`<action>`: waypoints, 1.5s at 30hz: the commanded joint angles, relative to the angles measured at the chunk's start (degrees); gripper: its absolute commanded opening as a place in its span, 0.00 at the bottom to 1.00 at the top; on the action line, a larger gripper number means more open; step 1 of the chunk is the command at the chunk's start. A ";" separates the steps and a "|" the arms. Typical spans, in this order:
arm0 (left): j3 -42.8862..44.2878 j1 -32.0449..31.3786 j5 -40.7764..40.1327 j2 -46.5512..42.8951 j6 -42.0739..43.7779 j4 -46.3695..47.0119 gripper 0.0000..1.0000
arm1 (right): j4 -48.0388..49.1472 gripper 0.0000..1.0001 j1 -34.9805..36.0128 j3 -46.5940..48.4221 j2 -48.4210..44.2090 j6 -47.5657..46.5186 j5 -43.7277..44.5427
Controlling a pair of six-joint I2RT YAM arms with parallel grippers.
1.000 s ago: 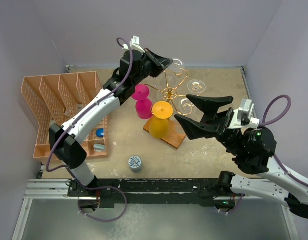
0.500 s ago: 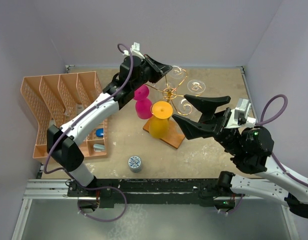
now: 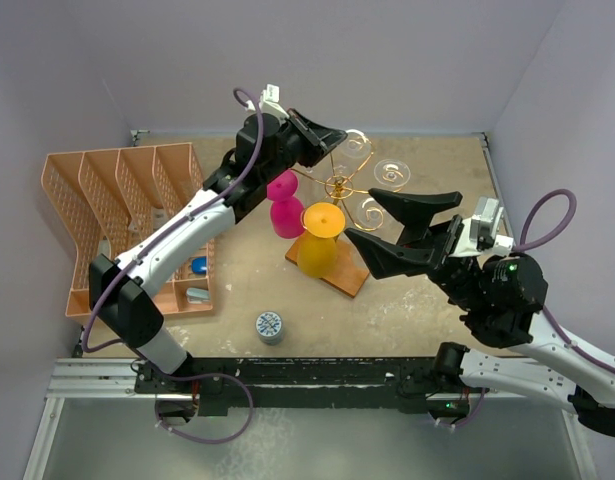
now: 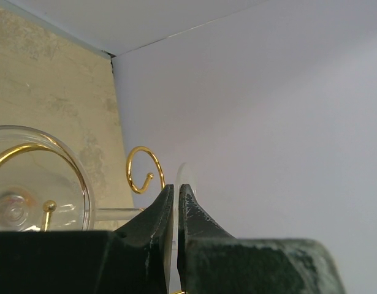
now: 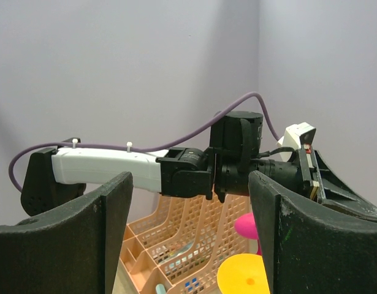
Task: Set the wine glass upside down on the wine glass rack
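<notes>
My left gripper [image 3: 325,133] is shut on the foot of a clear wine glass [image 3: 355,141] and holds it at the far top of the gold wire rack [image 3: 339,185]. The rack stands on its brown wooden base [image 3: 345,274]. In the left wrist view the jaws [image 4: 176,191] pinch the thin clear foot [image 4: 187,176]. The stem runs left to the bowl [image 4: 29,196], beside a gold curl [image 4: 143,169]. A pink glass [image 3: 285,207] and a yellow glass [image 3: 319,240] hang upside down on the rack. My right gripper [image 3: 392,226] is open and empty, right of the rack.
An orange plastic divided basket [image 3: 107,215] with small items stands at the left, also in the right wrist view [image 5: 194,245]. A small patterned jar [image 3: 270,326] sits near the front. Two more clear glasses [image 3: 392,172] are on the rack's right side. Walls close in on three sides.
My left gripper with the clear glass has shifted slightly toward the front. The right arm has barely moved.
</notes>
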 commanded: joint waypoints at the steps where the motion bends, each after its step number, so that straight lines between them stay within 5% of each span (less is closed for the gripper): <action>1: 0.81 -0.51 1.05 -2.14 -1.23 5.63 0.00 | 4.11 0.78 0.30 0.10 -0.06 0.47 0.36; 45: 20.09 -3.33 -7.69 10.76 5.51 -3.53 0.00 | 3.04 0.78 0.34 -0.36 -2.74 0.45 2.06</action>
